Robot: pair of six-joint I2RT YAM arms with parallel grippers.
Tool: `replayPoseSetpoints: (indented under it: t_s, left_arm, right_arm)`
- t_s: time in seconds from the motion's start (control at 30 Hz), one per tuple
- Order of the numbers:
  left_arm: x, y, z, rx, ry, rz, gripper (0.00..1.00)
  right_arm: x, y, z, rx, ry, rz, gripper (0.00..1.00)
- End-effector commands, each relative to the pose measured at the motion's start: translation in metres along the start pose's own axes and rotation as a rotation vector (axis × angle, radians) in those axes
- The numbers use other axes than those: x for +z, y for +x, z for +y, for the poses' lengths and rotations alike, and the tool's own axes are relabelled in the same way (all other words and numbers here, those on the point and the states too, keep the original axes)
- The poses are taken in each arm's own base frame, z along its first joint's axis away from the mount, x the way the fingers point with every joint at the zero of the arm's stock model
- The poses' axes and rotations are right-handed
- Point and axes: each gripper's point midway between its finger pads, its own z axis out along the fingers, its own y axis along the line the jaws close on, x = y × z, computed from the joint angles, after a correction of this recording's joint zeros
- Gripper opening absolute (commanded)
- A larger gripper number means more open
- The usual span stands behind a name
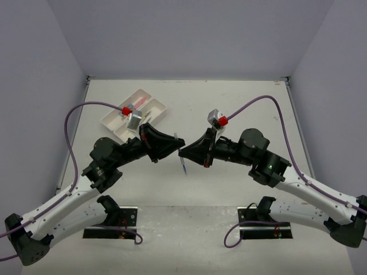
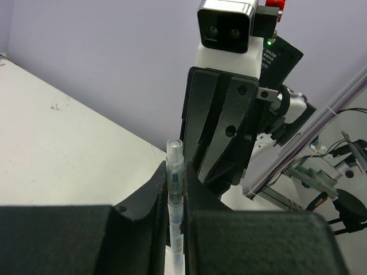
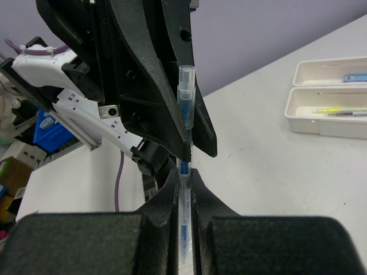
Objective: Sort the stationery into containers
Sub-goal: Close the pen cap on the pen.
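A thin clear pen with blue parts (image 1: pixel 184 164) hangs above the table's middle, between both grippers, which meet tip to tip. In the left wrist view the pen (image 2: pixel 174 172) stands upright between the fingers of my left gripper (image 2: pixel 174 197), which press on both its sides. My right gripper (image 3: pixel 184 186) is shut on the same pen (image 3: pixel 185 103) lower down, and the left gripper's black fingers (image 3: pixel 166 86) flank its upper end. Two long white containers (image 1: pixel 114 119) lie side by side at the back left. The nearer one (image 3: pixel 321 123) holds a yellow pen (image 3: pixel 332 110) and a thin grey one.
The other container (image 3: pixel 321 73) holds a blue item (image 3: pixel 355 77) and a pink marker (image 1: pixel 131 106). Purple cables (image 1: pixel 71 123) arch over both arms. Grey walls close the table on three sides. Both arm bases sit at the near edge.
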Motion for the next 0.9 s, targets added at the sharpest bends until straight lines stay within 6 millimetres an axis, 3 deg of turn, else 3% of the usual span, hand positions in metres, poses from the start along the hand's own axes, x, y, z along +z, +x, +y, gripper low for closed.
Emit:
replayPoseSetpoints:
  t_s: [0.0, 0.2, 0.37, 0.53, 0.87]
  left_arm:
    - [0.003, -0.019, -0.004, 0.039, -0.012, -0.043, 0.0]
    - [0.002, -0.019, -0.015, 0.032, 0.045, -0.038, 0.0]
    - [0.003, -0.012, -0.018, 0.009, 0.076, -0.016, 0.0]
    - [0.003, -0.006, -0.016, -0.018, 0.089, -0.012, 0.19]
    - [-0.001, -0.016, -0.028, 0.002, 0.117, -0.035, 0.3]
  right_arm:
    - [-0.006, -0.014, 0.023, -0.04, -0.094, -0.037, 0.0]
    - [-0.006, -0.014, 0.023, -0.025, -0.099, -0.056, 0.0]
    - [-0.01, -0.03, 0.022, -0.024, -0.075, -0.139, 0.0]
    - [-0.014, -0.05, 0.026, -0.034, -0.07, -0.207, 0.0]
    - [-0.008, -0.051, 0.026, -0.031, -0.077, -0.2, 0.0]
